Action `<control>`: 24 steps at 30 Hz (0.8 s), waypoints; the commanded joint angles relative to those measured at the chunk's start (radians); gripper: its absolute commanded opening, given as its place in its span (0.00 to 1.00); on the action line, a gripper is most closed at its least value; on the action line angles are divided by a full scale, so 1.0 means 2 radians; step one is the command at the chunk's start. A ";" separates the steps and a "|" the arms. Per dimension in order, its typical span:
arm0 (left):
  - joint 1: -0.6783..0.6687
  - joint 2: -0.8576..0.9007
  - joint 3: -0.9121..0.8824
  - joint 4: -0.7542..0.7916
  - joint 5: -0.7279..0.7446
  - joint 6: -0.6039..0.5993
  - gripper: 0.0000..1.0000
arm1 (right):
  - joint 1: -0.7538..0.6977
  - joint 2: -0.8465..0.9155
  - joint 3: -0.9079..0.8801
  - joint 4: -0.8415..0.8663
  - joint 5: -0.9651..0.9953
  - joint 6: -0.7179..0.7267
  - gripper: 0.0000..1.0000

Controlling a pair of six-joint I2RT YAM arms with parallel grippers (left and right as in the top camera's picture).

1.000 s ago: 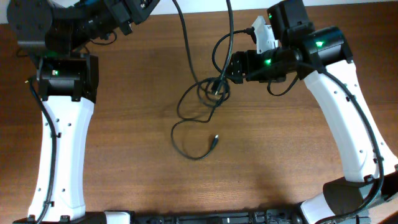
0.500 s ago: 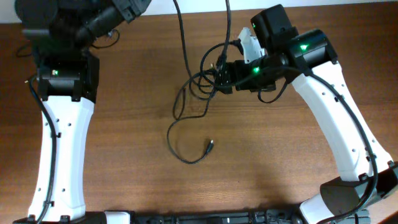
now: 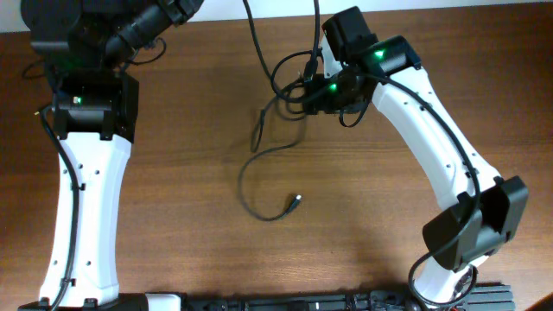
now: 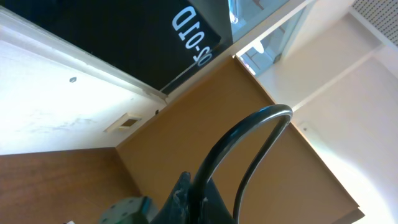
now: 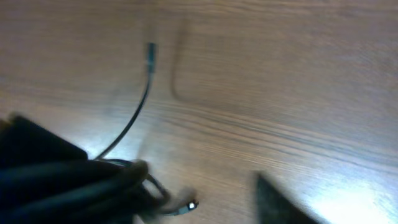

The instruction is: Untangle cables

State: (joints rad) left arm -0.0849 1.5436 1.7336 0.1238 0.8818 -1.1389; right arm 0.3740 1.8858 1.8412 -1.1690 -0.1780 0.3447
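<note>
Right gripper (image 3: pixel 305 92) was closing on the tangled cables (image 3: pixel 292 98) at the table's (image 3: pixel 173 216) far side, apparently to draw strands apart. One plug end (image 3: pixel 295 202) trailed on the wood. Left gripper (image 4: pixel 191 205) pinched a raised cable loop (image 4: pixel 249 134).

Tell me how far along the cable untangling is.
Early. Done: one plug and its strand lie loose on the table. In hand: the right gripper is at the knot near the far edge, and a cable loop arcs up in the left wrist view. Left: the knot is tangled, and no cable lies fully separate.
</note>
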 commanded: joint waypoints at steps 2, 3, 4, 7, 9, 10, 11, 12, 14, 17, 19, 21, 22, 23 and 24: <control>0.031 -0.007 0.005 -0.008 0.000 -0.010 0.00 | -0.008 0.009 -0.005 -0.022 0.092 0.029 0.04; 0.049 -0.007 0.005 -0.034 -0.001 0.002 0.00 | -0.015 0.009 -0.005 -0.034 0.089 0.033 0.04; 0.068 -0.007 0.005 -0.097 -0.021 0.043 0.00 | -0.023 0.003 -0.005 -0.043 0.064 0.032 0.04; 0.096 -0.007 0.005 -0.273 -0.176 0.138 0.00 | -0.045 -0.040 0.005 -0.083 0.075 0.042 0.04; 0.110 -0.007 0.005 -0.320 -0.253 0.181 0.00 | -0.073 -0.059 0.005 -0.107 0.090 0.060 0.04; 0.113 -0.007 0.005 -0.357 -0.316 0.213 0.00 | -0.094 -0.072 0.005 -0.116 0.051 0.046 0.04; 0.113 -0.007 0.005 -0.385 -0.387 0.220 0.00 | -0.111 -0.087 0.005 -0.117 0.015 0.024 0.04; 0.113 -0.007 0.005 -0.405 -0.441 0.220 0.00 | -0.120 -0.097 0.005 -0.117 -0.004 0.024 0.04; 0.113 -0.007 0.005 -0.443 -0.532 0.222 0.00 | -0.139 -0.126 0.005 -0.113 -0.023 0.014 0.04; 0.113 -0.007 0.005 -0.464 -0.588 0.270 0.00 | -0.190 -0.166 0.005 -0.121 0.042 0.081 0.04; 0.113 -0.007 0.005 -0.466 -0.607 0.271 0.00 | -0.214 -0.179 0.005 -0.119 -0.013 0.076 0.04; 0.113 -0.007 0.005 -0.467 -0.612 0.271 0.00 | -0.230 -0.186 0.005 -0.105 -0.065 0.041 0.04; 0.113 -0.007 0.004 -0.467 -0.646 0.271 0.00 | -0.242 -0.187 0.005 -0.104 -0.063 0.042 0.04; 0.113 -0.007 0.004 -0.474 -0.702 0.271 0.00 | -0.270 -0.187 0.005 -0.106 -0.038 0.057 0.04; 0.113 -0.007 0.004 -0.481 -0.735 0.271 0.00 | -0.283 -0.187 0.005 -0.110 -0.033 0.064 0.04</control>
State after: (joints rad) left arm 0.0792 1.5467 1.7302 -0.8310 -0.1349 -0.6353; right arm -0.0555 1.5452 1.8488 -1.3716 -0.4850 0.4374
